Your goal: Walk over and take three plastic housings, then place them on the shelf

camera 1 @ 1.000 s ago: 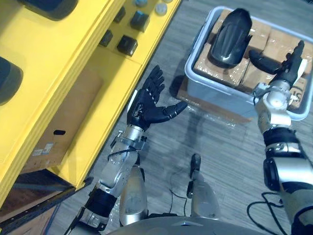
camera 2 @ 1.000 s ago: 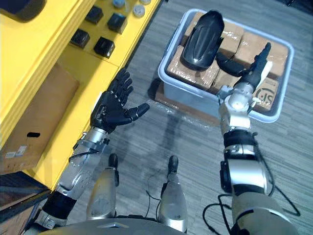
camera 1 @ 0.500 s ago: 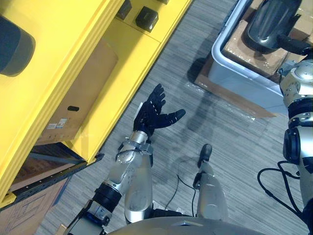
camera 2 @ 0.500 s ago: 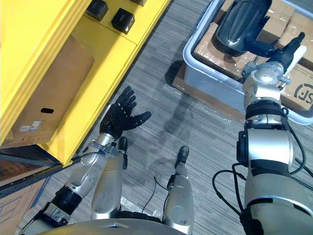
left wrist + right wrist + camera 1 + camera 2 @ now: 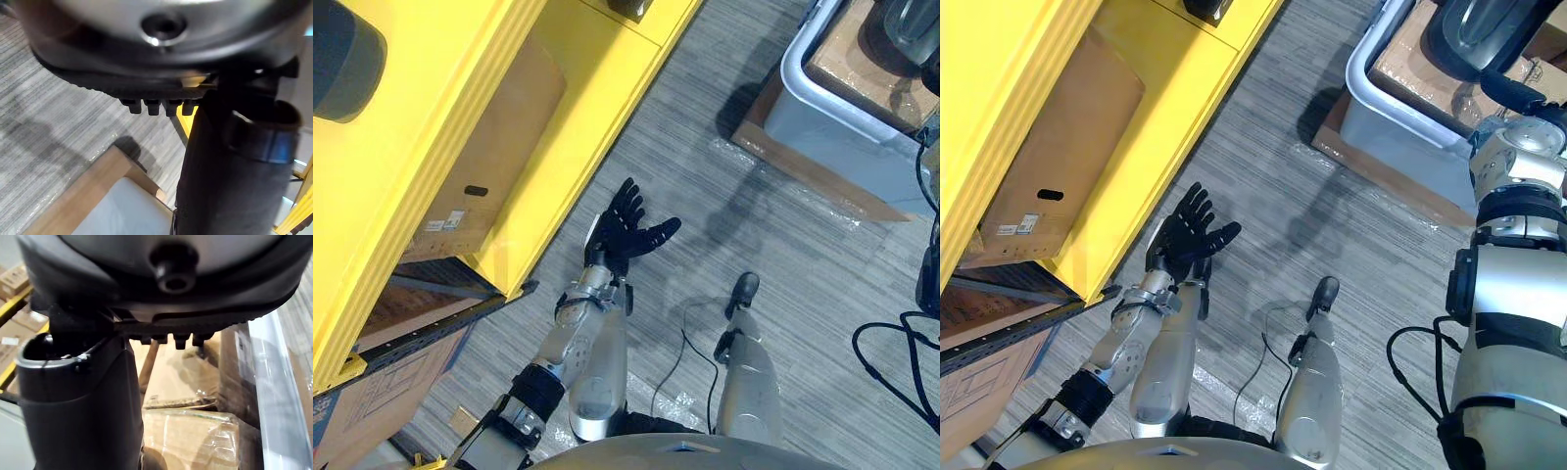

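- I judge the step in hand to be the pick: getting my right hand point(image 5: 83, 401) down onto a plastic housing point(image 5: 1469, 34) in the tub point(image 5: 1386, 132). Two of this batch are already on the shelf.
- That housing lies inside the tub on the wrapped boxes point(image 5: 186, 435), close to the tub's rim on the shelf side. The tub sits on a flat brown board point(image 5: 756, 116) on the floor point(image 5: 803, 294), across the aisle from the shelf point(image 5: 558, 59).
- In its wrist view the right hand's fingers look straight and spread, with nothing in them. It hangs over the boxes, just inside the tub's rim.
- The left hand point(image 5: 1185, 243) is spread, palm inward and empty, over the floor near the shelf's lower front edge.
- The housing is a glossy dark moulded shell, domed and smooth, so I expect it to be slippery. I'd wrap the fingers over the dome, hook the thumb under an edge, and lift straight up clear of the rim.
- The boxes are cardboard under crinkled clear film, which fingertips could snag.
- The tub is pale grey plastic with a rolled lip. The shelf is flat yellow-painted board with a plain cardboard box point(image 5: 499, 147) in its lower bay.
- Two dark rounded forms lie on the shelf's upper board, the housings already placed. I'd set the last one beside them, well back from the edge.
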You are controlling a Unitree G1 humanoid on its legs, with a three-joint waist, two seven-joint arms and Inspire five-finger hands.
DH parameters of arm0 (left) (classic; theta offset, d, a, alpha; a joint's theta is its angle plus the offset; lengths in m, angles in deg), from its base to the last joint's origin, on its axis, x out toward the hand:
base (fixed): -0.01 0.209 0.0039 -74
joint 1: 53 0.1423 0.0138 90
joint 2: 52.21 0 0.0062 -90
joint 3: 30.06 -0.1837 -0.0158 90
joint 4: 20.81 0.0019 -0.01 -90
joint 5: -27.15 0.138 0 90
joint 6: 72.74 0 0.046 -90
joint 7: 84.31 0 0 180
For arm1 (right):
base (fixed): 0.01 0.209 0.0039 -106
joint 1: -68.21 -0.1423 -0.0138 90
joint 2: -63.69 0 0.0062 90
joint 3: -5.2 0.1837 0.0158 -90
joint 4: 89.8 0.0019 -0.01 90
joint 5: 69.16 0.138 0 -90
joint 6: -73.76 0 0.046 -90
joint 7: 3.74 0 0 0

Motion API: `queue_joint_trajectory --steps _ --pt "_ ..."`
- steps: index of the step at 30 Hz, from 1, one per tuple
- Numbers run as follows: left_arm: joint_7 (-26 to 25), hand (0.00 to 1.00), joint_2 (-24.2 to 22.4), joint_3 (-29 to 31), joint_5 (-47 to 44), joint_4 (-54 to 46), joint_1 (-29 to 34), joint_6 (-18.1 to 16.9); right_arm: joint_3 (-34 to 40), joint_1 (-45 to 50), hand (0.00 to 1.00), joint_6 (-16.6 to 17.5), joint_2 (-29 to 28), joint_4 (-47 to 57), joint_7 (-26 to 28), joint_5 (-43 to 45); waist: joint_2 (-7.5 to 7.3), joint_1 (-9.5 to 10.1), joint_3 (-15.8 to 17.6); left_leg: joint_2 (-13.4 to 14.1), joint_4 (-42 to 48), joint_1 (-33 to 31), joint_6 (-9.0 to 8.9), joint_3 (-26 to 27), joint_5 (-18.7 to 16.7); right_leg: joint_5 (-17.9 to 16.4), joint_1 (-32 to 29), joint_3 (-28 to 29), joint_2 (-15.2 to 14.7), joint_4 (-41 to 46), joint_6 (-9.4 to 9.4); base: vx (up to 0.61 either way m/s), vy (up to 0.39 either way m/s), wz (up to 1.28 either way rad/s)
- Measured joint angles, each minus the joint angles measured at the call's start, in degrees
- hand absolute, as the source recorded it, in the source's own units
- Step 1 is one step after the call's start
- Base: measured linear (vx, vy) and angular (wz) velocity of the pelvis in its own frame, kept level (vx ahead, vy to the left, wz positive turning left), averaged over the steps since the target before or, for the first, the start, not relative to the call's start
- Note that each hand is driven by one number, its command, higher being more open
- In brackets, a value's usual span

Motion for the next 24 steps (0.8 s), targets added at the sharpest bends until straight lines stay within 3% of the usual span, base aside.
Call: queue_joint_trajectory --steps 2,3,11,12,20,24 --pt "0.0 1.00 -0.2 -0.2 0.0 0.0 0.1 0.0 -1.4 0.4 1.00 -0.3 0.0 0.0 0.0 0.0 0.00 0.42 0.0 0.0 0.0 -0.3 0.04 0.0 0.2 -0.4 -0.7 0.0 -0.2 0.8 0.11 -0.05 -0.013 -0.01" --pt "0.0 1.00 -0.4 -0.1 0.0 0.0 0.2 0.0 -2.2 0.6 0.00 -0.4 0.0 0.1 -0.1 0.0 0.00 0.72 0.0 0.0 -0.1 -0.4 0.03 0.0 0.3 -0.7 -1.1 0.0 -0.3 1.5 0.11 -0.04 -0.020 0.02" --pt "0.0 1.00 -0.5 -0.4 0.1 0.0 0.7 -1.3 -2.4 2.4 0.00 -2.5 2.3 1.1 -3.0 -0.1 -0.02 1.03 0.0 0.0 -0.1 -0.3 -0.11 -0.4 0.6 -2.1 -1.6 -0.7 -0.5 3.7 0.44 0.00 -0.004 0.02" --pt "0.0 1.00 -0.5 -0.4 0.1 0.0 0.7 -1.3 -2.4 2.7 1.00 -2.6 2.3 1.3 -3.0 -0.2 -0.03 0.77 0.0 0.1 -0.2 -0.3 -0.16 -0.4 0.7 -2.2 -1.7 -0.8 -0.5 3.9 0.44 0.00 0.000 0.00" --pt "0.1 1.00 -0.7 0.1 0.1 -0.2 1.1 -1.7 -2.3 2.8 1.00 -1.6 0.1 2.8 -2.9 -0.2 -0.14 -0.07 0.0 0.5 -0.7 1.7 -0.27 -0.2 1.1 -2.2 -0.3 -1.5 -0.4 4.6 0.41 0.00 -0.002 0.00" --pt "0.4 1.00 -0.3 0.1 0.1 -0.9 2.8 -2.0 -2.3 2.5 1.00 2.7 -0.4 3.0 -4.4 -4.2 -0.43 -0.16 0.0 0.5 -2.3 3.4 -0.41 -0.2 2.0 -2.2 1.1 -1.9 -0.3 3.7 0.19 -0.03 -0.013 0.03"
